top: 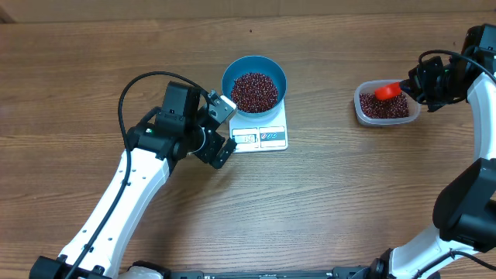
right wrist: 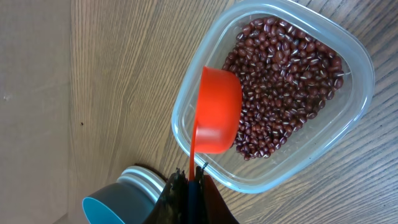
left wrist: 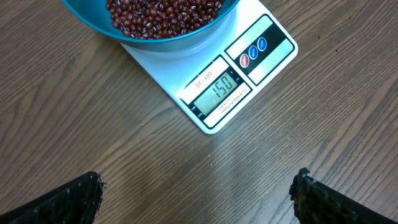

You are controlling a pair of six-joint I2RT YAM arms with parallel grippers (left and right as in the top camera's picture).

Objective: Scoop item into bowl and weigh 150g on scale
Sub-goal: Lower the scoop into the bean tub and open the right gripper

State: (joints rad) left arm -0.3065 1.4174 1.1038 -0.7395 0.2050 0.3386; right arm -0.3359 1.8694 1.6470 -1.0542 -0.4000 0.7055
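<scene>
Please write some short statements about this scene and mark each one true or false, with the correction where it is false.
1. The blue bowl stands on the scale. True.
2. The display shows 120. False: it shows 150.
3. The right pincer holds an orange scoop above the clear tub. True.
4. The left pincer grips the bowl. False: it is open and empty.
5. The tub is empty. False: beans lie in it.

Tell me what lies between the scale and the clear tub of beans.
Nothing: overhead, only bare table separates the scale from the tub.
</scene>
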